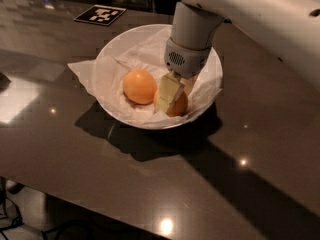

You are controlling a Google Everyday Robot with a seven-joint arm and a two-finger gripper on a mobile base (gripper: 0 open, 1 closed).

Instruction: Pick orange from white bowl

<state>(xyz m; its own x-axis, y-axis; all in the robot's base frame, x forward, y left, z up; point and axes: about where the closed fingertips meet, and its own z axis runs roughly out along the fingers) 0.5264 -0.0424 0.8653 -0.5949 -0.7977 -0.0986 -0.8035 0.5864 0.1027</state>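
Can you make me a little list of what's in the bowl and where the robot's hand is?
bowl: white bowl, lined with crumpled paper, on dark table
inside: paler orange on the left, darker orange fruit on the right
gripper: gripper down in the bowl, at the darker fruit
behind bowl: black-and-white marker tag

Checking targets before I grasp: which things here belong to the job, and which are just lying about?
Job: darker fruit, white bowl, gripper low in the bowl over the darker fruit.
Lying about: paler orange, paper lining, black-and-white tag, table.
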